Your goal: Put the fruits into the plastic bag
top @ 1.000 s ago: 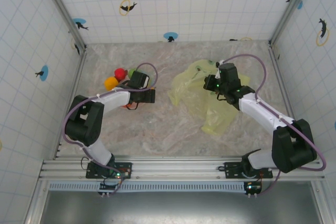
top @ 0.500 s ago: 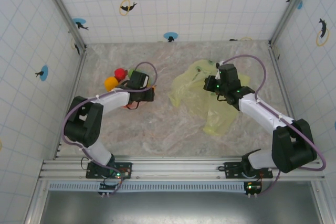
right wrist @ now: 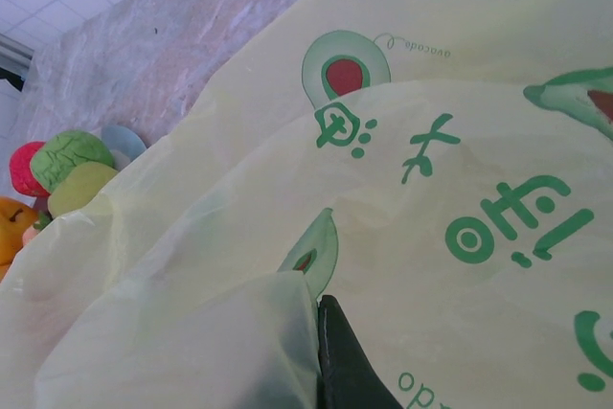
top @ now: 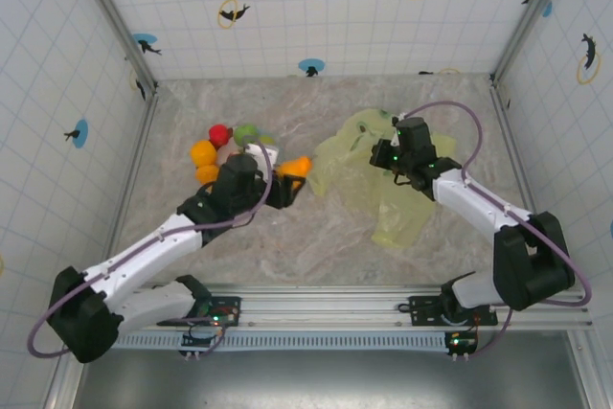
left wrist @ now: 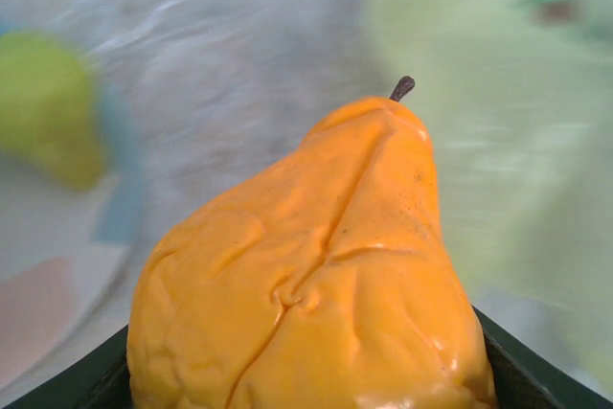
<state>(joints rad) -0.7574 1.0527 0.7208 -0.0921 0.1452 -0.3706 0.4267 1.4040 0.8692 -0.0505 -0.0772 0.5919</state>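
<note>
Top view: the left gripper (top: 283, 183) is clamping an orange pear (top: 295, 167) between its jaws, and the pear is being held just beside the near-left edge of the plastic bag (top: 359, 170) (a thin strip of bare surface is showing between the two). In the left wrist view the pear is sitting stem-forward between two dark fingers (left wrist: 522, 371), with the pale green film blurred beyond it. The bag is lying crumpled on the right half of the marble table (top: 316, 237). Its far edge is stopping short of the back wall and a narrow tail is trailing toward the near rail. The right gripper (top: 385, 154) is pinching a fold near the middle of the bag with its jaws together, and the right wrist view is showing film gathered against one dark finger (right wrist: 340, 366). Left of the pear, a red fruit (top: 219, 133), a green fruit (top: 247, 133), a yellow-orange fruit (top: 202, 151) and a smaller orange fruit (top: 206, 175) are clustering near the left tiled wall (top: 57, 93) but apart from it. Open room is lying along the near centre between the two arms, and in a band below the back wall
</note>
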